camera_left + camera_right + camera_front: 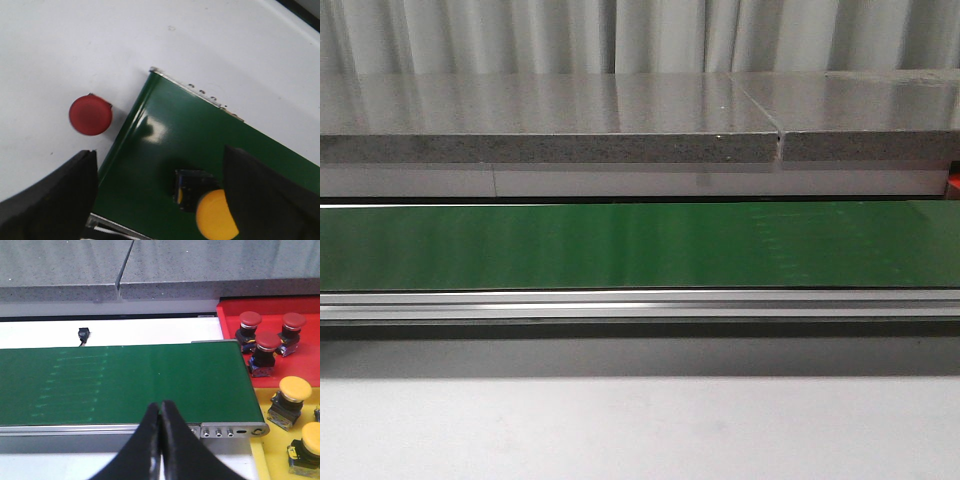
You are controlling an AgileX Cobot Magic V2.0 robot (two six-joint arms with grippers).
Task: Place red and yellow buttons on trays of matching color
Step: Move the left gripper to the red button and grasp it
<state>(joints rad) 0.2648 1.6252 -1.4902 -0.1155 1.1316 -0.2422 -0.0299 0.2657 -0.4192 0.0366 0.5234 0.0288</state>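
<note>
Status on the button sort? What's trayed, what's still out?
Done: three red buttons sit on the red tray; three yellow ones sit on the yellow tray.

In hand: nothing. The left hand is open over a yellow button on the green belt. The right hand is shut and empty.

Left: that yellow button, plus a red button on the white table.

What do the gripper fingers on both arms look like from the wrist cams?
Left gripper: two broad, matte black fingers with rounded edges. Right gripper: the same matte black, its fingers tapering to narrow tips. No cables or markings are visible on either.
</note>
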